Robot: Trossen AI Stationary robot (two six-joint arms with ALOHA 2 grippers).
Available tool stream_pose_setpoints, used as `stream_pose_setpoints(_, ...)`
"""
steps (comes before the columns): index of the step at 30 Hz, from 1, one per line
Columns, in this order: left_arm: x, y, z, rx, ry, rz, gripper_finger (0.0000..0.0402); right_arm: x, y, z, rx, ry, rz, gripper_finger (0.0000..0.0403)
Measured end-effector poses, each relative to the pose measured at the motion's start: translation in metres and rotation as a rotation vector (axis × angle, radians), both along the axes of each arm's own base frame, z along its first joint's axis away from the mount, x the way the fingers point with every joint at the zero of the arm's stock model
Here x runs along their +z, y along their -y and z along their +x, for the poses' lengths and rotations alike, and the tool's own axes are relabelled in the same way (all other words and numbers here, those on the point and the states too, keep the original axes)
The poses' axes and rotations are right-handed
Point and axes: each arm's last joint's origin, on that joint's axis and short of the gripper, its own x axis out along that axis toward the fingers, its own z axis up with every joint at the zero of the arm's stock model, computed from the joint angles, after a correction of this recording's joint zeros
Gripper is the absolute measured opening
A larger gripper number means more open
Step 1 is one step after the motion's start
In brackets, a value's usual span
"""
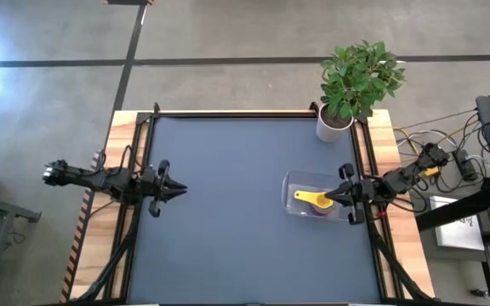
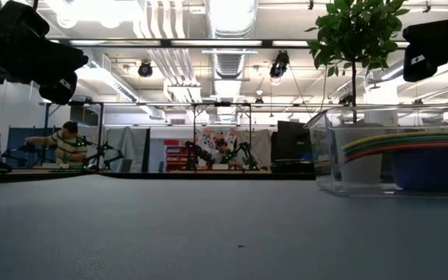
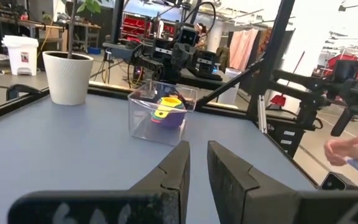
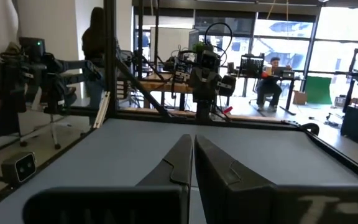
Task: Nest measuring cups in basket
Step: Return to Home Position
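**Right tool** (image 1: 334, 197): poised over the basket (image 1: 294, 183), above the end nearest the right arm. In the right wrist view the right tool (image 4: 193, 138) has its fingers pressed together, gripping nothing.

**Left tool** (image 1: 181, 192): well apart from the basket, above the counter (image 1: 228, 255), off the basket's opposite end. In the left wrist view the left tool (image 3: 197, 146) shows a narrow gap between its fingers, with nothing in it.

**Cups** (image 1: 315, 201): nested in one stack inside the basket.
- **High view:** only the yellow cup (image 1: 313, 200) on top reads clearly. Its handle points away from the right tool toward the basket's other end. Its long axis therefore runs along the basket's length.
- **Low view:** this gives the stack's side, which the high view hides. The dark blue cup (image 2: 430, 167) sits lowest on the basket floor. Thin rims lie layered above it, green, yellow, orange and red among them.
- **Left wrist view:** the basket (image 3: 162, 112) is seen from its far end, with yellow, green and purple showing through the clear wall. The pot (image 3: 69, 76) stands near the basket, off its rear long side.
- **Right wrist view:** it takes in only the counter and the left arm beyond.
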Motion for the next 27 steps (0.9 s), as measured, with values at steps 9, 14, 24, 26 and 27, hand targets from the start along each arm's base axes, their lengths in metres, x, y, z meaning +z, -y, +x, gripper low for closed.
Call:
stream_pose_setpoints(9,-0.0002,0.0,0.0001,0.0,-0.001,-0.003,0.0038,-0.0014,-0.0007,0.0011,0.0,-0.016,-0.01,0.0009)
stream_pose_setpoints(14,-0.0001,0.0,0.0001,0.001,-0.001,-0.003,0.0038,-0.002,-0.0009,0.0016,0.0,-0.021,-0.013,0.0009)
stream_pose_setpoints(24,-0.0002,-0.0001,0.0001,0.003,-0.001,-0.003,0.0038,-0.0021,-0.001,0.0016,0.0,-0.022,-0.013,0.0009)
stream_pose_setpoints(26,-0.0002,-0.0001,0.0001,0.003,-0.001,-0.003,0.0038,-0.0021,-0.001,0.0016,0.0,-0.021,-0.014,0.0009)
stream_pose_setpoints(27,-0.0002,-0.0001,0.0001,0.003,-0.001,-0.003,0.0038,-0.0021,-0.001,0.0016,0.0,-0.022,-0.013,0.0009)
